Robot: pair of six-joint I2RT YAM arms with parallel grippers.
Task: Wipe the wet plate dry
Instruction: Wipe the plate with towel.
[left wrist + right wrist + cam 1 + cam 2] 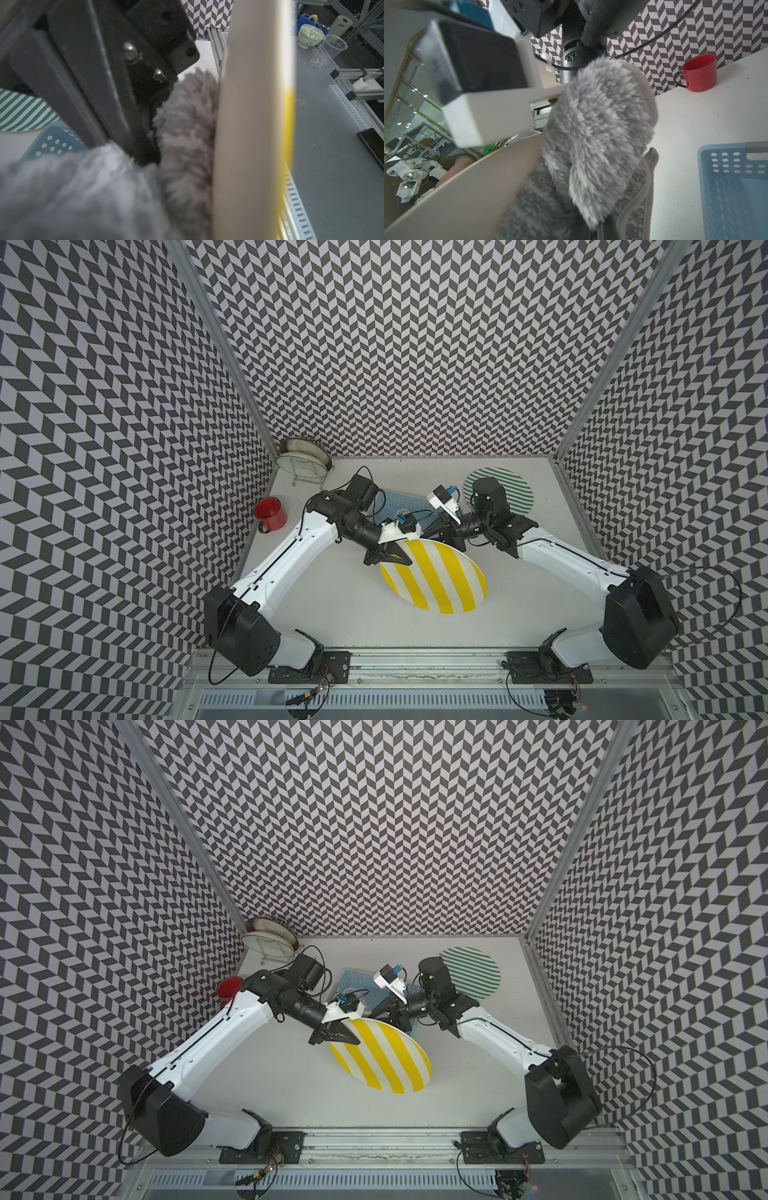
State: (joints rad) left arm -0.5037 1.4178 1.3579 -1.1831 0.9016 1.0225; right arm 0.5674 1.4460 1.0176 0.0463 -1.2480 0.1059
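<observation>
The plate [436,576], white with yellow stripes, hangs tilted above the table in both top views. My left gripper [399,558] is shut on its far-left rim. The left wrist view shows the plate edge-on [249,124]. A fluffy grey cloth [602,135] is bunched against the plate's plain underside [467,197]. My right gripper [438,534] is shut on this cloth behind the plate; its tips are hidden in both top views. Its dark fingers [83,87] show in the left wrist view beside the cloth [187,124].
A blue perforated basket [399,502] sits just behind both grippers. A green-striped plate [511,489] lies at the back right. A red mug [270,514] stands by the left wall, and a wire rack with dishes [303,460] fills the back left corner.
</observation>
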